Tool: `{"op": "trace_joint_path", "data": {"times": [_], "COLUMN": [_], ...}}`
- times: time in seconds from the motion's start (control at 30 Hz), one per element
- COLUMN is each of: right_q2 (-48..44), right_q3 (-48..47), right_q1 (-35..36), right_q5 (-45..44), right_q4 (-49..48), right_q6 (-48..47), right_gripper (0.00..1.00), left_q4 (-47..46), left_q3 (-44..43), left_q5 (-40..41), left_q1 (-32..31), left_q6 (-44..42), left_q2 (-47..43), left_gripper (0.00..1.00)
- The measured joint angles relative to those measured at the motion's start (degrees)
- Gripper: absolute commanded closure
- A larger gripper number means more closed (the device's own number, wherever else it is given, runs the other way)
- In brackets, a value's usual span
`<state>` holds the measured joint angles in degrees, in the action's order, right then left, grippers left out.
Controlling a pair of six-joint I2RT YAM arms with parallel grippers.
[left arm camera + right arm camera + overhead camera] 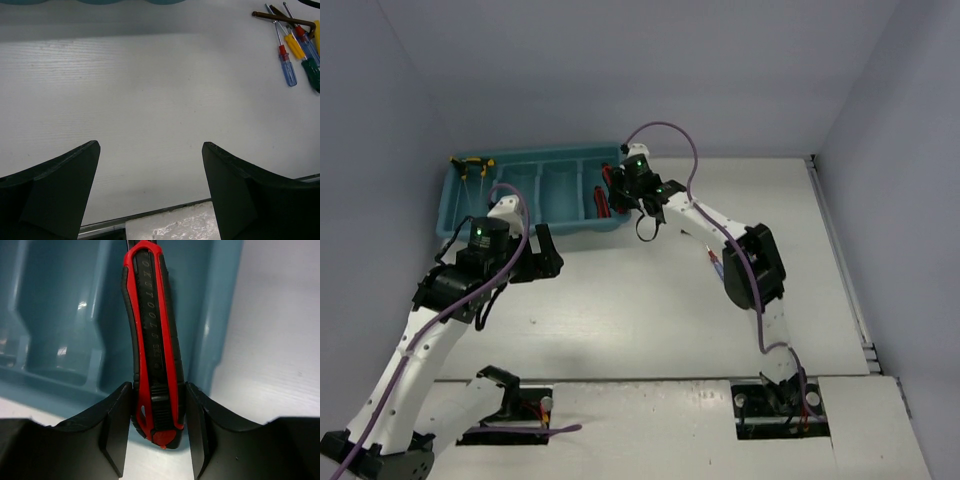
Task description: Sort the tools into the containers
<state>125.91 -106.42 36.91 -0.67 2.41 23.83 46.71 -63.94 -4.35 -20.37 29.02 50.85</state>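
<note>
My right gripper [159, 390] is shut on the end of a red-and-black handled tool [152, 315]. The tool hangs over the rightmost compartment of the teal tray [60, 315], at the tray's right end [603, 195] in the top view. My left gripper [150, 145] stands open over bare table in front of the tray [535, 190], with nothing between its fingers. Loose tools lie at the upper right of the left wrist view: a blue-handled screwdriver [287, 70], a yellow one [294, 46], a green one [312, 74] and a dark hex key [282, 17].
A yellow-and-black tool [472, 162] lies in the tray's leftmost compartment. The right arm's elbow [752, 265] hangs over the loose screwdrivers and hides most of them from above. Grey walls close in the table at the left, back and right.
</note>
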Motion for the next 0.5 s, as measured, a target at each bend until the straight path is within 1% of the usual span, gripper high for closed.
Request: {"op": "trace_joint_path", "data": {"times": [0.03, 0.07, 0.1, 0.2, 0.37, 0.4, 0.5], "right_q2": [1.97, 3.79, 5.27, 7.89, 6.84, 5.66, -1.18], "right_q3": [-1.76, -3.62, -5.27, -8.91, -9.34, -7.96, 0.58], "right_q1": [0.12, 0.26, 0.39, 0.65, 0.17, -0.13, -2.12], "right_q5": [-0.02, -0.03, -0.15, -1.03, -2.54, -2.81, -2.77], "right_q4": [0.2, 0.45, 0.49, 0.51, -0.29, -0.76, -1.12], "right_q6": [0.04, 0.03, -0.01, -0.78, -3.61, -4.46, -6.72], "right_gripper": [0.77, 0.66, 0.6, 0.45, 0.42, 0.42, 0.44], "left_q4": [0.17, 0.25, 0.25, 0.25, 0.23, 0.25, 0.25], "left_q3": [0.13, 0.13, 0.13, 0.13, 0.13, 0.13, 0.09], "left_q5": [-0.07, -0.09, -0.09, -0.14, -0.29, -0.29, -0.26], "left_q1": [-0.07, -0.14, -0.18, -0.21, -0.21, -0.21, -0.21], "left_q6": [0.0, 0.0, 0.0, 0.0, -0.04, -0.08, -0.41], "left_q2": [-0.14, -0.22, -0.27, -0.23, 1.17, 1.65, 3.21], "left_gripper": [0.18, 0.18, 0.18, 0.18, 0.18, 0.18, 0.18]}}
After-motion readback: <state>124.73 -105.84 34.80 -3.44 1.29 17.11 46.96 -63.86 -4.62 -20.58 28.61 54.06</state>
